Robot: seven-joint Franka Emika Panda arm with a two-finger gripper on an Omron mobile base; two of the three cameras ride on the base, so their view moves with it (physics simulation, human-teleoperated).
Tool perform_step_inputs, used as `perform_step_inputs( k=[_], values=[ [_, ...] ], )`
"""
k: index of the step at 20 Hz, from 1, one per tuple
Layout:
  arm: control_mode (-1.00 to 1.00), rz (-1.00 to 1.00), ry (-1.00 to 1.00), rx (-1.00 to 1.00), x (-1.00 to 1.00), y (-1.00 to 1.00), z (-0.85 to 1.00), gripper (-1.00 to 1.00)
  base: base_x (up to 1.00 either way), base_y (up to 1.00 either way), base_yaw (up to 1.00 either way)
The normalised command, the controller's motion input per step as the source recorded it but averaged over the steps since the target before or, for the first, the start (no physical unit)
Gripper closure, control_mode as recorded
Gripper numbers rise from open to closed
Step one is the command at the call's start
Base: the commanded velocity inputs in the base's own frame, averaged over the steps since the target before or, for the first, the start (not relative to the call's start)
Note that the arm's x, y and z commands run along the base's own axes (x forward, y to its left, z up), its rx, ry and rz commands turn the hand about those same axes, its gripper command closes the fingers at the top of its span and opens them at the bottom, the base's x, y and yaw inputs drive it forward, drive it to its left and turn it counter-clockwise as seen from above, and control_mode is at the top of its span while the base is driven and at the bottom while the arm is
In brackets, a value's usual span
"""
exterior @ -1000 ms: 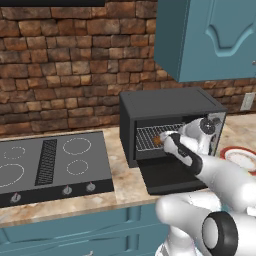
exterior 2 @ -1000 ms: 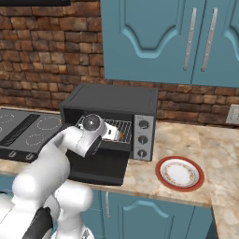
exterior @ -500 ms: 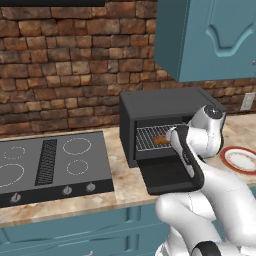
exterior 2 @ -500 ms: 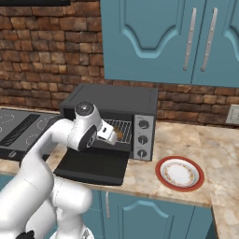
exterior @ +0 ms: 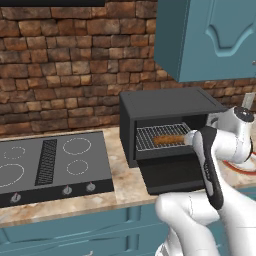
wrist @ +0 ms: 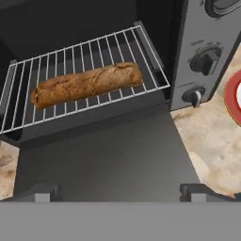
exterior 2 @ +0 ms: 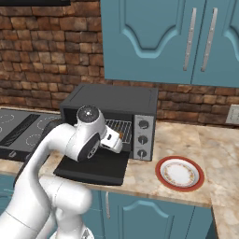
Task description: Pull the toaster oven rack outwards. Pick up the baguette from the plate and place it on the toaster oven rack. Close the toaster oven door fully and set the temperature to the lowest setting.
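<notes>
1. The tool (wrist: 120, 193) is empty, its tips wide apart above the open door (wrist: 106, 155).
2. The baguette (wrist: 87, 84) lies on the rack (wrist: 150, 59).
3. Lifting the door crooked could make it slip.

You can count one toaster oven (exterior: 170, 107) with one door (wrist: 108, 155) and one rack (wrist: 84, 82). On the rack there is one baguette (wrist: 87, 84). Its side panel has three knobs (exterior 2: 143, 139). You see one plate (exterior 2: 179, 173), one cooktop (exterior: 50, 167) with four burner rings and three small knobs, and one wall outlet (exterior 2: 232, 114).
</notes>
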Motion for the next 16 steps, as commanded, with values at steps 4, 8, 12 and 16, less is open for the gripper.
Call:
perform_step_inputs(
  k=[4, 8, 12, 16],
  values=[
    [-1.00, 0.01, -0.02, 0.01, -0.68, -0.36, -0.02, -1.00, 0.00, 0.00, 0.00],
    [-1.00, 0.01, 0.00, 0.05, -0.58, -0.48, 0.00, -1.00, 0.00, 0.00, 0.00],
    [-1.00, 0.04, 0.00, 0.06, -0.53, -0.50, 0.00, -1.00, 0.00, 0.00, 0.00],
    [-1.00, 0.10, -0.16, 0.00, -0.46, -0.15, 0.00, -1.00, 0.00, 0.00, 0.00]
  ],
)
